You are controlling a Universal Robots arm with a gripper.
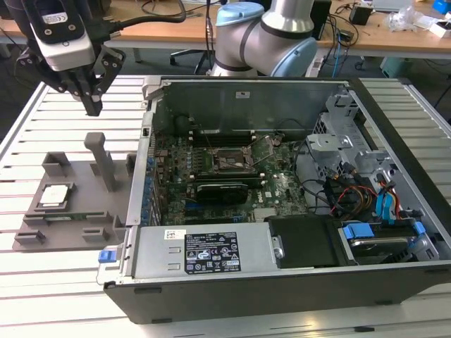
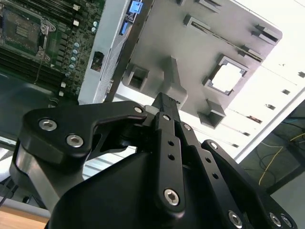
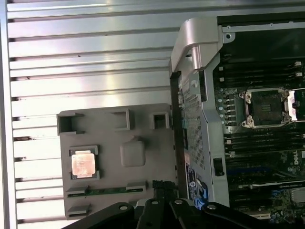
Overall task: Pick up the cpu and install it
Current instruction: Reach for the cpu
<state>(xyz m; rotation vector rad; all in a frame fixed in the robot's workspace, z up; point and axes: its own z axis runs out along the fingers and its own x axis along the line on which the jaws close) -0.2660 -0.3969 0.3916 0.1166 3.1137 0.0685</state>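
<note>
The jaws, pressed together, hang over the grey fixture [image 1: 77,205] on the table at the exterior view's left, where the cpu [image 1: 55,195] lies beside the open computer case [image 1: 151,243]

Slatted silvery metal table [image 1: 56,282], two loads
Flat grey plastic fixture plate [image 1: 77,208] near the exterior view's left edge, just beside an open black computer case [image 1: 232,299]

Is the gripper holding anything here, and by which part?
Nothing held: the gripper hangs above the grey fixture; the silvery square cpu lies in its recess.
</note>
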